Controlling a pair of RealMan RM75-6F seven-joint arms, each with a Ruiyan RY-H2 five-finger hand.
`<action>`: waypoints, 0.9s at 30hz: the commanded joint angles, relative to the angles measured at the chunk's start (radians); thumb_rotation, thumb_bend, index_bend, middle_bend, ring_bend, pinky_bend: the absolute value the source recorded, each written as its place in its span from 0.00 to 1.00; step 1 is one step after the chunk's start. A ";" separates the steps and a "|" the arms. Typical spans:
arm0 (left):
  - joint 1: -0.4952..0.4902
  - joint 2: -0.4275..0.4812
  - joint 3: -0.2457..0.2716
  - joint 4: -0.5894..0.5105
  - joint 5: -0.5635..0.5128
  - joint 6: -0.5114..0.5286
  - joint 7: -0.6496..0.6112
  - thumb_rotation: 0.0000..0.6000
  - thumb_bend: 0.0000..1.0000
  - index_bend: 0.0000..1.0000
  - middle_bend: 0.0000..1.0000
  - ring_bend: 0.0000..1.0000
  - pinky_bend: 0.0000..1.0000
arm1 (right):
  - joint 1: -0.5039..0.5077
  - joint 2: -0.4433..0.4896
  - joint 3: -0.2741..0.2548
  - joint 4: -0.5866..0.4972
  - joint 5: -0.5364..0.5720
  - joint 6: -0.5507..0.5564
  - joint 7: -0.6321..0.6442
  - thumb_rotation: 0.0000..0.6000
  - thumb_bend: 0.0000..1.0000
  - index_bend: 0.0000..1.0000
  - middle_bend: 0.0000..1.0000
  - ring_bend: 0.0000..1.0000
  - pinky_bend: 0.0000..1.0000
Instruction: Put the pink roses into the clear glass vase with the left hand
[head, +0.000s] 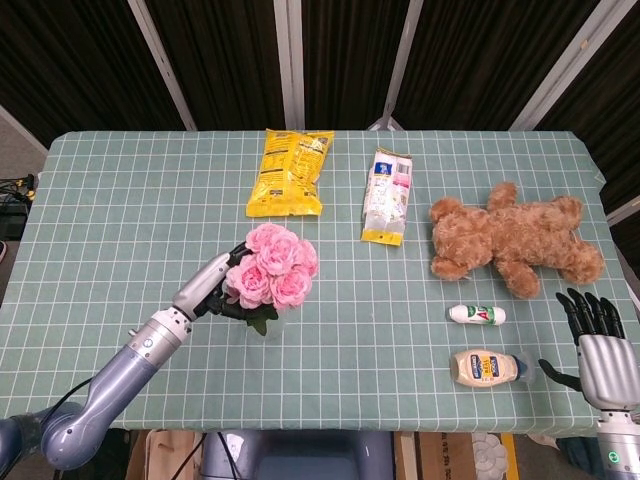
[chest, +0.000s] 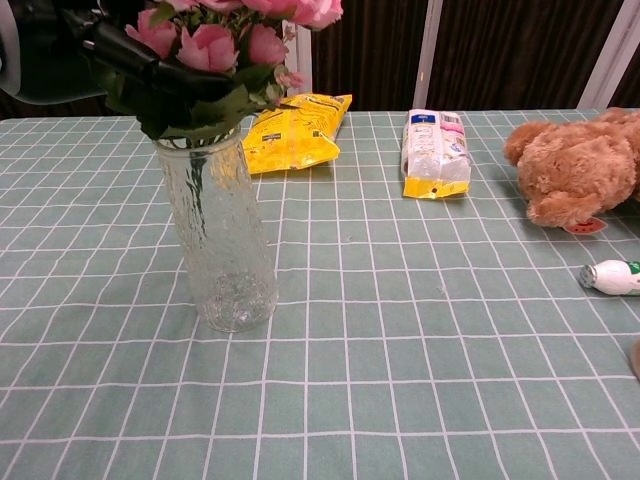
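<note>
At the near left of the desk (head: 120, 200), the left hand (head: 212, 285) holds the pink roses (head: 273, 270) by the leafy neck of the bunch, its fingers wrapped around the foliage just under the blooms. The leaves sit at the rim of the clear glass vase (chest: 215, 240), and the chest view shows the stems running down inside the glass, so the bunch looks nearly seated. Whether the stem ends reach the bottom cannot be told through the textured wall.

Risks noted, as judgement:
- The vase is tall and narrow. Any sideways drag from the hand while it grips the bunch could tip it, since the stems act as a lever against the rim.
- Opening the hand with fingers caught in the leaves could lift the bunch back out or rock the vase on withdrawal.
- The blooms are heavy and lean toward the right side of the rim. Once let go, they may flop and shift the balance.
- Fingers pressing down on the rim could slide the vase across the cloth.

The right hand (head: 598, 345) rests at the near right edge with fingers spread, holding nothing, near a squat sauce bottle (head: 487, 368), well apart from the work.
</note>
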 joint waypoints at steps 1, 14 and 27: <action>-0.006 0.043 -0.002 -0.007 0.014 -0.045 -0.034 1.00 0.32 0.21 0.17 0.04 0.18 | -0.002 0.002 0.000 -0.003 -0.004 0.006 0.001 1.00 0.17 0.12 0.09 0.01 0.00; 0.077 0.131 0.017 0.011 0.164 0.079 0.030 1.00 0.26 0.20 0.16 0.02 0.12 | -0.009 0.009 -0.001 -0.010 -0.018 0.024 0.016 1.00 0.17 0.12 0.09 0.01 0.00; 0.254 0.110 0.238 -0.050 0.288 0.539 0.935 1.00 0.26 0.16 0.15 0.02 0.13 | -0.011 0.005 0.000 -0.009 -0.024 0.031 0.019 1.00 0.17 0.12 0.09 0.01 0.00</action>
